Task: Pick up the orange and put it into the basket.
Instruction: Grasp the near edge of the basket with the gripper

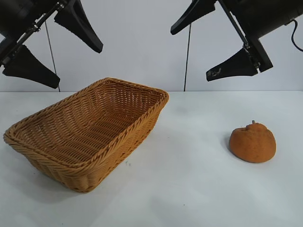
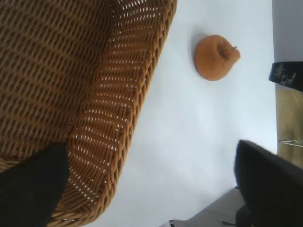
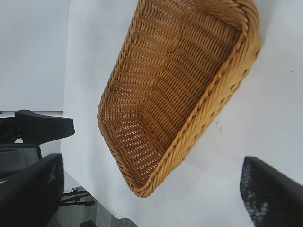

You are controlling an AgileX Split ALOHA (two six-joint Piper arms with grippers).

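Note:
The orange point(image 1: 253, 143), dull and lumpy with a small stem nub, rests on the white table at the right; the left wrist view shows it too point(image 2: 215, 56). The wicker basket point(image 1: 28, 126) stands empty at the left, one corner pointing to the front; it also shows in the left wrist view point(image 2: 142, 80) and the right wrist view point(image 3: 208, 109). My left gripper point(image 1: 53, 48) hangs open high above the basket's back left. High at the upper right, my right gripper point(image 1: 198, 45) is open too, above and behind the orange. Neither holds anything.
A white wall closes off the back of the table point(image 1: 189, 189), with two thin cables point(image 1: 187, 56) hanging down it. Bare white tabletop lies between basket and orange and along the front edge.

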